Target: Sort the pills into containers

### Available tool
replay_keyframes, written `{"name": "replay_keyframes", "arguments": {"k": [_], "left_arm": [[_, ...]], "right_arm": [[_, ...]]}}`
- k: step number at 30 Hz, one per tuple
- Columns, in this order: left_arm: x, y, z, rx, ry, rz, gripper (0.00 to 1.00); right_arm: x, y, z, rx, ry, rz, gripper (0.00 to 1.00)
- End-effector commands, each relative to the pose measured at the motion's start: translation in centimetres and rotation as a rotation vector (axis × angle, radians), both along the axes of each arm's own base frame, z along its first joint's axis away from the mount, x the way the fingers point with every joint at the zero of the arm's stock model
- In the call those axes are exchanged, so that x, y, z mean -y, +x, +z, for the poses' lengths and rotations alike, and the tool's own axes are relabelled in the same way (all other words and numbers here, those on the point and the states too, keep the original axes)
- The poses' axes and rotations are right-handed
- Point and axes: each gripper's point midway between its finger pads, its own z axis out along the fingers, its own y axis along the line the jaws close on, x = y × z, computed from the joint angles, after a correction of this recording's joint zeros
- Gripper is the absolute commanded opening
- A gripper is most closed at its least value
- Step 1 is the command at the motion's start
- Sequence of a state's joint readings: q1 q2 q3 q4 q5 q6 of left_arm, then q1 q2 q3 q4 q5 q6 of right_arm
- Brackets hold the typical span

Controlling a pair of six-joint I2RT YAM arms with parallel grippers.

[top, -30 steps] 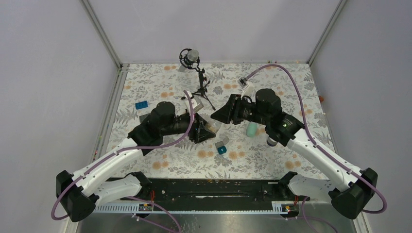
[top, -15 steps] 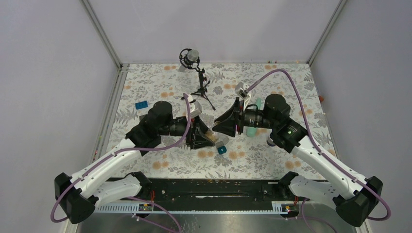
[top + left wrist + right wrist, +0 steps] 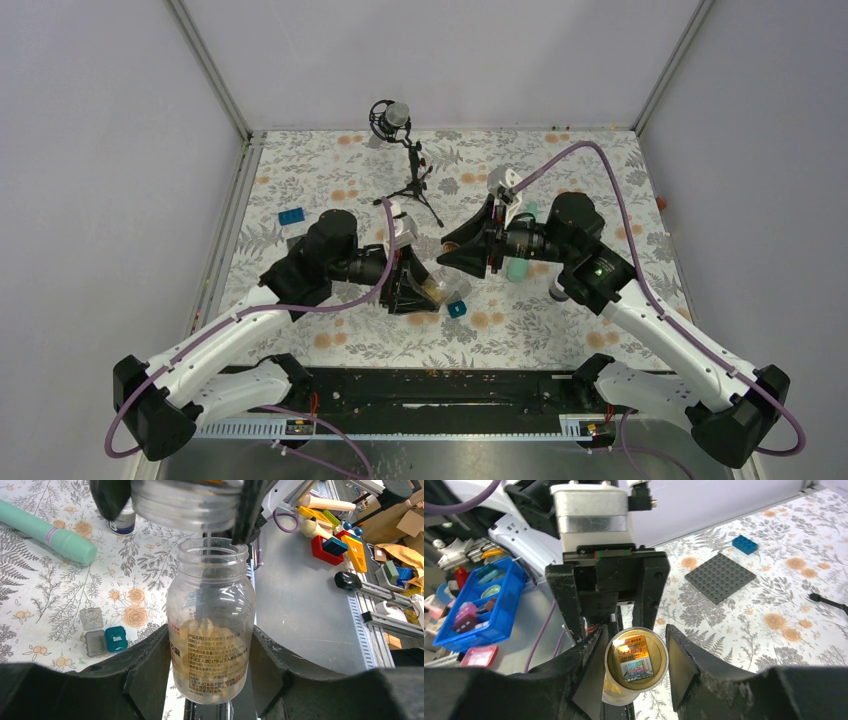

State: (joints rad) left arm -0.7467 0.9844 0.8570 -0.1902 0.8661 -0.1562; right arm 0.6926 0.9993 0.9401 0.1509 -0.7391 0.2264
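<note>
Left wrist view: left gripper [image 3: 207, 645] clamps the jar [image 3: 210, 590]; its mouth faces the lid [image 3: 185, 505] at frame top (on the jar's axis), pinched by right gripper [image 3: 635, 642].

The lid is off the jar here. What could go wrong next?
1. The clear plastic pill jar, gripped by the left fingers, is open; tipping it could scatter the amber pills across the flowered tablecloth.
2. Its mouth is about as wide as the small teal and grey cube boxes, so a pour could overshoot them.
</note>
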Motion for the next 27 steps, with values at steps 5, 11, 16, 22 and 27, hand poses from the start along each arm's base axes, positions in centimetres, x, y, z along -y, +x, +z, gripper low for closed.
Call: {"name": "replay_keyframes", "arguments": {"k": [5,11,16,22,27], "left_arm": [[-1.0,3.8,-2.0,0.088,0.106,0.216,0.0],[-1.3,4.8,-5.0,0.175,0.18,0.293,0.0],[-1.2,5.6,-8.3,0.184,0.261,0.341,0.0],[-0.9,6.0,-11.2,0.168,0.29,0.348,0.0],[-0.6,6.6,-12.8,0.155,0.312,0.359,0.0]], "right_arm": [[4.8,5.6,-2.8,-0.166,-0.121,-0.435,0.19],[10.0,7.3,-11.1,-0.358,-0.3,-0.775,0.19],[12.1,7.4,-18.8,-0.499,-0.433,-0.915,0.19],[13.6,7.0,-25.3,-0.547,-0.593,-0.986,0.23],[14.3,7.4,-28.1,-0.52,-0.683,-1.033,0.24]]}}
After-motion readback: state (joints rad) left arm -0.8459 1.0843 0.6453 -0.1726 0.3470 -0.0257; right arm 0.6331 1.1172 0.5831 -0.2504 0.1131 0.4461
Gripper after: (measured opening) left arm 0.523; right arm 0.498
